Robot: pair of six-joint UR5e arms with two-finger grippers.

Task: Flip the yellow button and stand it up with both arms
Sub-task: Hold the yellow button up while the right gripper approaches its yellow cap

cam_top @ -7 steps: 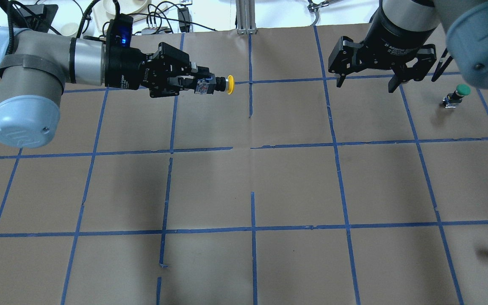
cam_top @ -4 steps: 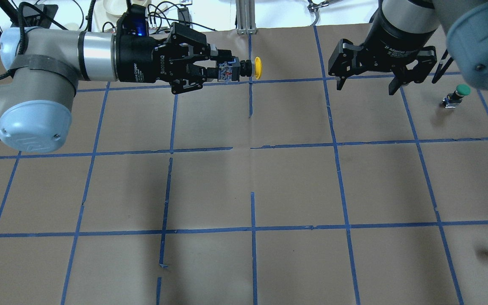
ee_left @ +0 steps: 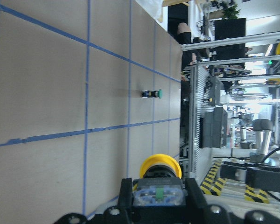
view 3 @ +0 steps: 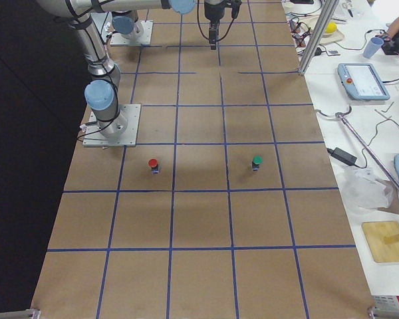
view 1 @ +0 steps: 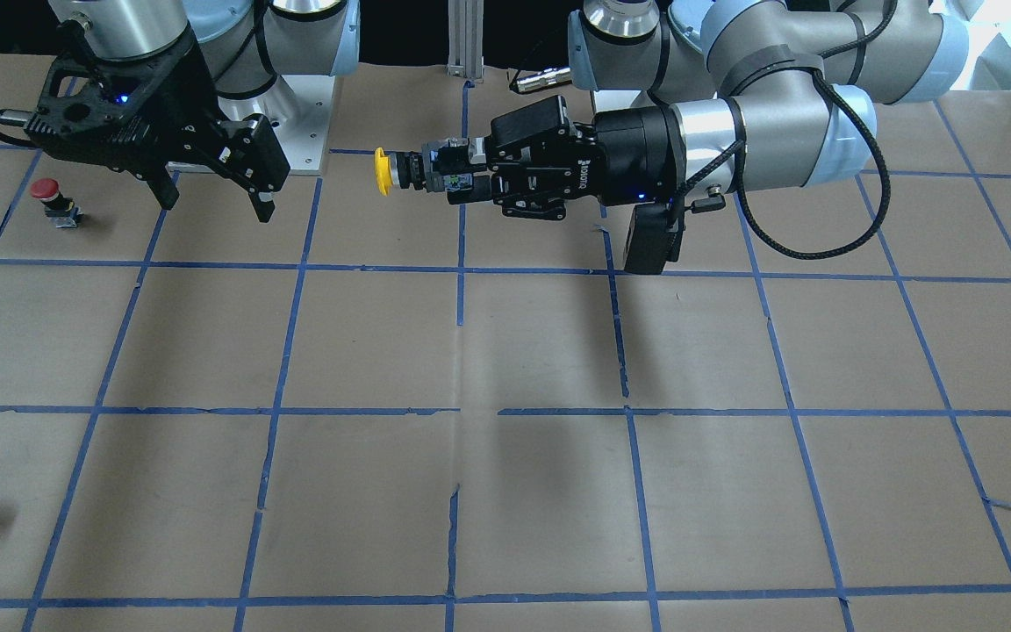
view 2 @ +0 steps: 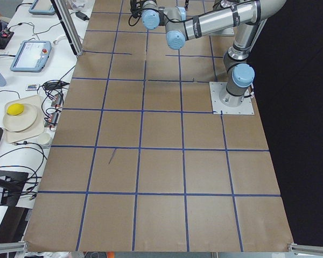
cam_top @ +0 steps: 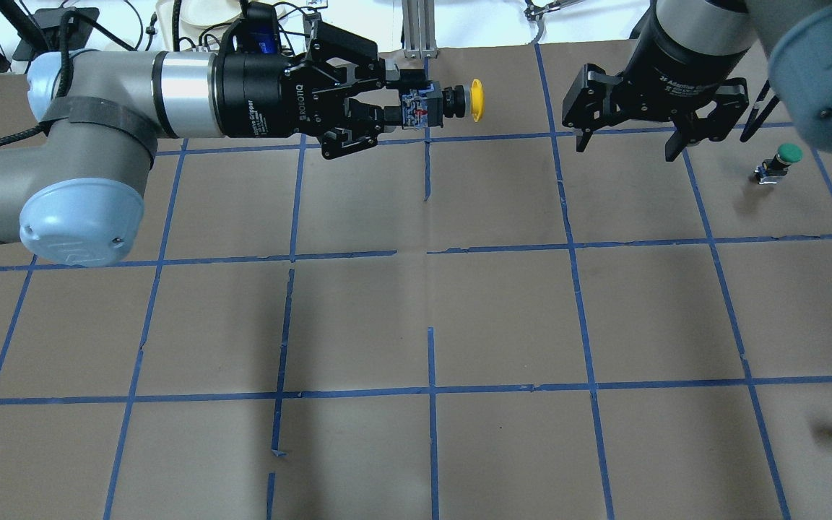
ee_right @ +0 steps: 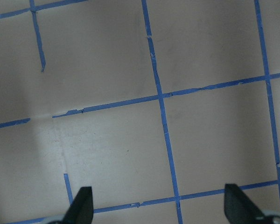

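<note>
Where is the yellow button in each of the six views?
Exterior front-facing: yellow button top centre, cap pointing left.
Overhead exterior: yellow button top centre, cap pointing right.
Exterior left: not visible.
Exterior right: not visible.
Left wrist: yellow button bottom centre.
Right wrist: not in it.
Shared landmark: the left gripper clamps its base in those three views.

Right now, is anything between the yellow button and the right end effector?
No. The overhead view shows only air between the yellow button, held by the left end effector, and the open right end effector, over a blue tape line.
</note>
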